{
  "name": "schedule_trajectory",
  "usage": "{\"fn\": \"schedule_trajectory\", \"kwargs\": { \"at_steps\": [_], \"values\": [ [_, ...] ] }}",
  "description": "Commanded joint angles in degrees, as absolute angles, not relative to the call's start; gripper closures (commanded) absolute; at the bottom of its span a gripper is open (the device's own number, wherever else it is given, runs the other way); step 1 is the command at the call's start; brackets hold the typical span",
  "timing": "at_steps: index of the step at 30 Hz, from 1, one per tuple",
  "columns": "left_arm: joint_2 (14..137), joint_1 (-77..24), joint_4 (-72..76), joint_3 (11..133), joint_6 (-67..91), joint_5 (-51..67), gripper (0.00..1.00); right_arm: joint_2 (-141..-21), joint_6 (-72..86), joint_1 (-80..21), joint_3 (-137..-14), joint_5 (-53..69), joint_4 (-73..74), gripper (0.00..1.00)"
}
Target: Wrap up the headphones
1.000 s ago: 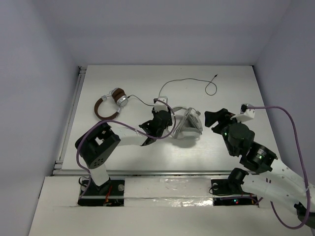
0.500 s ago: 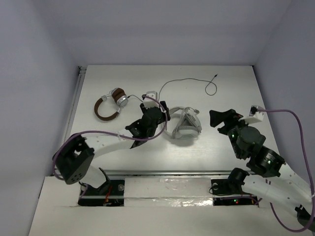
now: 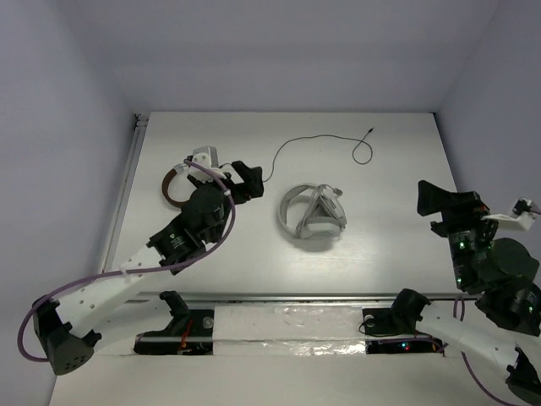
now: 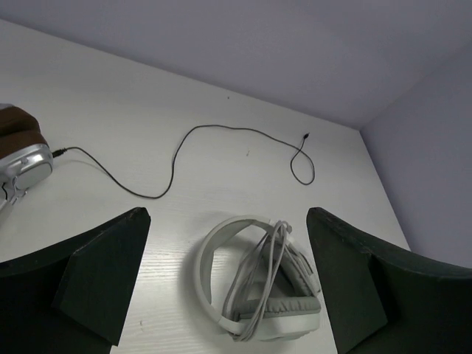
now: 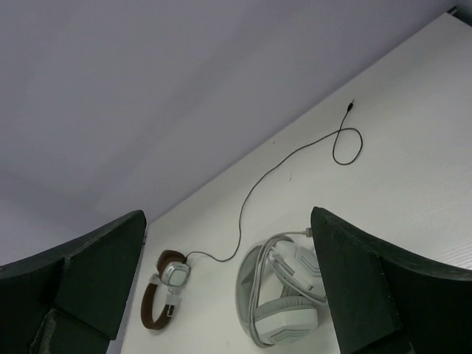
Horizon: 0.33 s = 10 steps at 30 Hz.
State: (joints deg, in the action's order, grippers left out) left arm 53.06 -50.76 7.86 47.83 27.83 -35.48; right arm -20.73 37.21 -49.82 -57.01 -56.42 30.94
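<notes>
Over the left half of the white table [image 3: 397, 161], the left gripper [image 3: 245, 182] hangs with its two dark fingers spread wide and nothing between them. In its wrist view the left gripper [image 4: 226, 214] frames bare tabletop and the top of the headphones' band, clear of both. Just beside it, toward the left edge, lie the brown-cupped headphones [image 3: 173, 190], partly hidden under the wrist in the overhead view. Their silver-rimmed cup [image 4: 22, 140] shows at the left border of the left wrist view.

Near the right edge of the table, the right gripper [image 3: 448, 203] is held high, its fingers equally wide apart and empty. The right gripper [image 5: 227, 215] looks across the table from that side.

The white headphones [image 3: 325, 222] lie at about the middle of the table, between the two grippers and well apart from each. Their band curves toward the left and the folded cups sit together. Their grey cable [image 4: 258, 273] runs in several strands over the band and cups, and the same bundle shows in the right wrist view [image 5: 287, 313].

A thin dark cable [image 3: 313, 138] leaves the brown headphones [image 5: 166, 291] and snakes toward the far right corner. It makes a small loop just before its plug [image 3: 372, 129].
</notes>
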Motion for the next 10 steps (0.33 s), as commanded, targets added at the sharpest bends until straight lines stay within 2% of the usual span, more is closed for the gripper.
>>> {"fn": "schedule_trajectory", "kwargs": {
  "at_steps": [1, 8, 10],
  "values": [
    [49.9, -50.4, 2.9, 51.8, 25.7, -35.6, 0.13, -16.9, 34.5, -49.5, -56.3, -58.7, 30.5, 0.0],
    [48.4, -50.4, 3.5, 50.7, 24.0, -33.0, 0.14, -18.4, 38.5, -49.5, -51.6, -57.5, 31.7, 0.0],
    [49.0, -50.4, 2.3, 51.4, 25.1, -34.0, 0.08, -20.1, 38.8, -49.5, -52.2, -57.6, 32.6, 0.0]
  ]
}}
